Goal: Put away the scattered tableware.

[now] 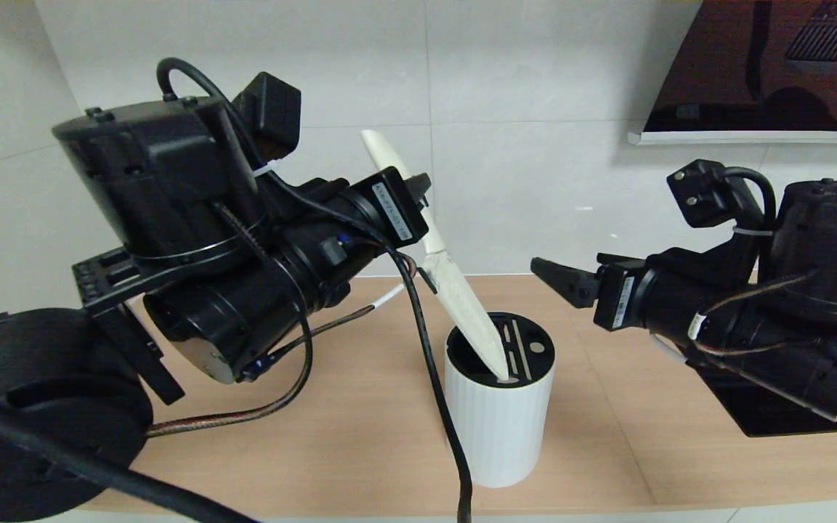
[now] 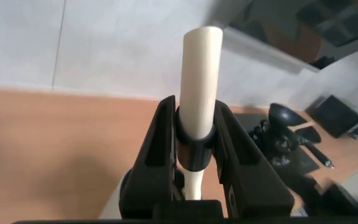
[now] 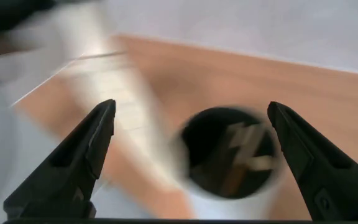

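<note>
You see the left gripper (image 1: pixel 418 207) clamped on the white knife (image 1: pixel 466 301), its tip just over the white holder (image 1: pixel 498 428) on the wooden counter (image 1: pixel 302 443) before a tiled wall (image 1: pixel 535 109), with the right gripper (image 3: pixel 191 109) spread apart at the holder's 3 o'clock.

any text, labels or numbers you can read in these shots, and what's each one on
Left-arm sticker, white, on the left gripper: print too small to read.
Right-arm sticker, white, on the right gripper: print too small to read.
Knife and white holder: no markings visible.
</note>
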You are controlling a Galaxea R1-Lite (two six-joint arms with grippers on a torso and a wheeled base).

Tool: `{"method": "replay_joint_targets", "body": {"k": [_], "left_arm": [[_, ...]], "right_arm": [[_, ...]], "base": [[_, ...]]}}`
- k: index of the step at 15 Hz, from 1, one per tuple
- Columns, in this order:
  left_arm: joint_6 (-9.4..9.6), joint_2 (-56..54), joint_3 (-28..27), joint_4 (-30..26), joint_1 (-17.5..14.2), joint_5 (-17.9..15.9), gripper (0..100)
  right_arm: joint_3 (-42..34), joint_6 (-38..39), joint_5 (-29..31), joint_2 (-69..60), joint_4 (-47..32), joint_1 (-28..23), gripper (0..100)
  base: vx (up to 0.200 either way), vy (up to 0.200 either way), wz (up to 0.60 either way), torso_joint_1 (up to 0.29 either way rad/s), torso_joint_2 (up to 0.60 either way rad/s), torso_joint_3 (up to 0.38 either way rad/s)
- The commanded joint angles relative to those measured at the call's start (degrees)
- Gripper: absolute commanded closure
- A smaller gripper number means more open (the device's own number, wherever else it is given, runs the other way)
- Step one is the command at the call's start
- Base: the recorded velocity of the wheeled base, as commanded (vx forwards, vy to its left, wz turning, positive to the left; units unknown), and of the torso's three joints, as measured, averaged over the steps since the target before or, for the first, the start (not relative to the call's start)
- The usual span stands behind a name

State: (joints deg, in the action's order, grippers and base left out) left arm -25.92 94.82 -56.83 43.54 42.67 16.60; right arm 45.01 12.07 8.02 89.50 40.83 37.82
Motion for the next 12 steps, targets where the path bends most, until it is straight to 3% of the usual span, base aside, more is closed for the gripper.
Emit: {"method": "replay_joint_targets", "body": {"k": [1,3,5,6,9,12], "left_arm": [[3.51,-0.4,-5.9,-4.1,4.4,6.2,100],[6.76,-0.1,-7.8,-8.9,6.9,10.7,100],[9.22,1.4,-10.1,-9.0,7.6,12.9,100],[12.03,3.2,-11.9,-8.8,7.6,15.7,100],[16.78,8.0,-13.1,-5.8,8.6,25.1,100],[22.4,10.3,-12.0,-0.8,10.7,30.2,100]], "right_arm": [[0.3,0.1,-4.2,-0.1,-0.2,-9.5,0],[0.2,0.1,-5.3,0.1,-0.3,-10.9,0],[0.0,0.1,-5.3,0.4,-0.3,-11.2,0],[-0.1,0.1,-5.2,0.8,-0.3,-11.2,0],[-0.1,0.1,-5.1,0.8,-0.3,-11.2,0],[-0.3,0.1,-5.1,1.4,-0.3,-11.2,0]], "base": [[0.0,0.0,0.0,0.0,0.0,0.0],[0.0,0.0,0.0,0.0,0.0,0.0],[0.0,0.0,0.0,0.0,0.0,0.0],[0.0,0.0,0.0,0.0,0.0,0.0],[0.0,0.0,0.0,0.0,0.0,0.0],[0.0,0.0,0.0,0.0,0.0,0.0]]}}
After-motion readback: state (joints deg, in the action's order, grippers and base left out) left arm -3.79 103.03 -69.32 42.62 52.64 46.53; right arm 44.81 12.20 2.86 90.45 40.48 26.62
